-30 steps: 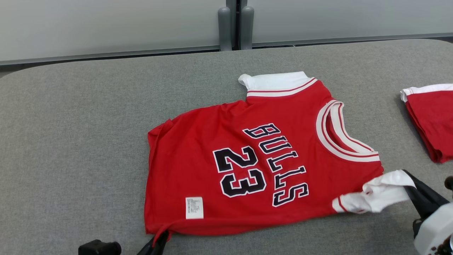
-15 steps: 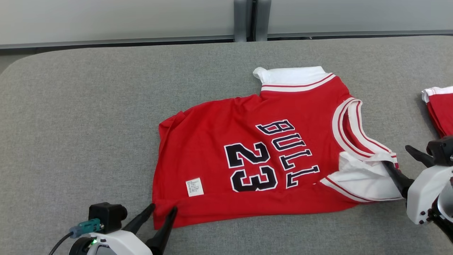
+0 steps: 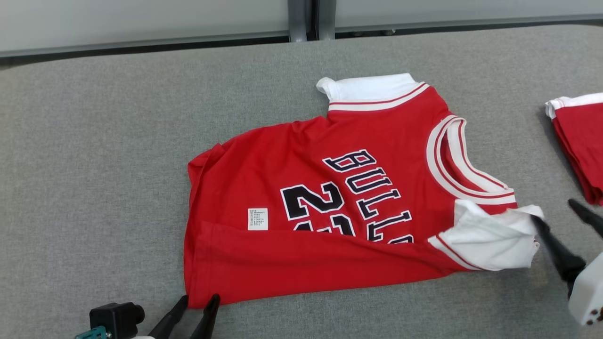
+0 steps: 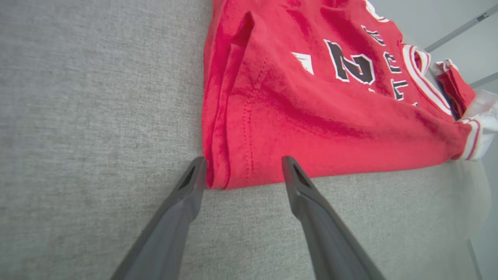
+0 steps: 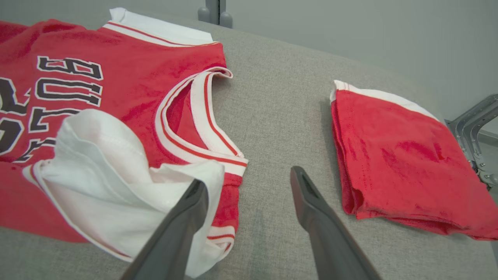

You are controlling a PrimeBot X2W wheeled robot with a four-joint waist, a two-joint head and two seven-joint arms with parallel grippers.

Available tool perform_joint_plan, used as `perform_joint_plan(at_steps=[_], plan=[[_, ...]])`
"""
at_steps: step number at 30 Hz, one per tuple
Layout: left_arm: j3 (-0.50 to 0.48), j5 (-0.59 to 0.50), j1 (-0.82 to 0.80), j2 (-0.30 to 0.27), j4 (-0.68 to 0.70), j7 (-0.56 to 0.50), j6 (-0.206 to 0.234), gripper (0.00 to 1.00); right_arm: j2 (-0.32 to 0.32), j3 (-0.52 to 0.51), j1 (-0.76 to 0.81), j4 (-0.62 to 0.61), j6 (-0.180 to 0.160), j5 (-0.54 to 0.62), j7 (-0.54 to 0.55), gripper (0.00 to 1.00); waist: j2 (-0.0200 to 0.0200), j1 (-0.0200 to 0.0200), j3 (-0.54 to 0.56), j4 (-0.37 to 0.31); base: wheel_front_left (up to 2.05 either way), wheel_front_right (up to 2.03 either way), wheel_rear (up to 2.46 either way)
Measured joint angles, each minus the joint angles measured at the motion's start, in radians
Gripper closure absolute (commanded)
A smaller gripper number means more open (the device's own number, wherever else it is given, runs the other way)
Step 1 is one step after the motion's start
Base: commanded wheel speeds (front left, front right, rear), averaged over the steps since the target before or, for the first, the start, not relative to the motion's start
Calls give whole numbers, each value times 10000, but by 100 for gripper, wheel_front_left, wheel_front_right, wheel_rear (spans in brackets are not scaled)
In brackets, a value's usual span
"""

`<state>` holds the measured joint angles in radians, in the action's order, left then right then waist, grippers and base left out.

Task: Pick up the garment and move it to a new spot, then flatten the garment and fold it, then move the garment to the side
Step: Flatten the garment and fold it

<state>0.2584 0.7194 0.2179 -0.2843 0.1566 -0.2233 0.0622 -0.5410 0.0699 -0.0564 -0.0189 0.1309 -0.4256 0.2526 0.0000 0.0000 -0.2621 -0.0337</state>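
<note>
- Red jersey point(image 3: 282, 160) lies mid-way across the grey cloth-covered table point(image 3: 94, 141), neck towards the robot's right and hem towards its left.
- Change: a second ago both grippers were pinched on the near edge, one on the hem corner and the other on the white sleeve point(image 3: 490, 235). Now that near edge is turned up over the front as a long red band, and both grippers have let go.
- At the near hem corner the left gripper point(image 3: 199, 297) has its fingers spread. In the left wrist view they stand either side of the corner, clamping nothing.
- By the shoulder the right gripper point(image 3: 552, 210) is also spread wide. One finger rests against the sleeve's rumpled edge and the other is over bare table, so no cloth is held.
- Meaning, as I judge it: the first lengthwise fold is laid. The sleeve sits puffed up rather than flat, so it likely needs tucking or pressing before the far side is brought over.
- Writing: black letters edged in white read "BULL", with the last letter mostly under the fold. Earlier the word read "BULLS" over "23". The "2" and only part of the "3" show now.
- Small white label point(image 3: 257, 219) near the hem has print too fine to read.
- Off to the right lies a second red garment point(image 3: 579, 141), already folded, apart from the jersey.
</note>
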Motion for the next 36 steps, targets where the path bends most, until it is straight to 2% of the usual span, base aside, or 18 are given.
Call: perform_joint_plan(at_steps=[8,20,25,31,32,33,34,35,36], plan=[[188,12,-281,146,-12,96,-100,0,261,-127,315,-431,0,19,23,0,0,0,-457,59,0,0,0],[347,-115,-484,171,-357,215,-173,0,150,-82,287,-468,0,-238,708,0,0,0,-235,185,0,0,0],[357,-343,-723,109,-485,236,-77,0,186,140,786,-470,0,-508,1400,0,0,0,-441,228,0,0,0],[454,-236,-1185,142,-809,111,-186,0,291,587,527,-123,0,-401,1534,0,0,0,-881,276,0,0,0],[491,-222,-1260,130,-884,54,-272,18,299,663,386,-27,0,-412,1519,0,0,0,-926,286,0,0,0],[522,-209,-1350,123,-966,38,-370,53,301,704,268,65,0,-426,1498,20,0,0,-953,304,0,0,0],[535,-138,-1444,151,-1072,38,-443,64,299,719,181,167,0,-483,1442,40,0,0,-961,329,0,0,0],[558,-77,-1516,178,-1170,36,-523,100,293,740,100,272,0,-531,1425,68,0,0,-954,354,0,0,0],[570,-35,-1592,165,-1285,35,-606,100,293,769,15,341,0,-627,1402,89,0,0,-929,371,0,0,0]])
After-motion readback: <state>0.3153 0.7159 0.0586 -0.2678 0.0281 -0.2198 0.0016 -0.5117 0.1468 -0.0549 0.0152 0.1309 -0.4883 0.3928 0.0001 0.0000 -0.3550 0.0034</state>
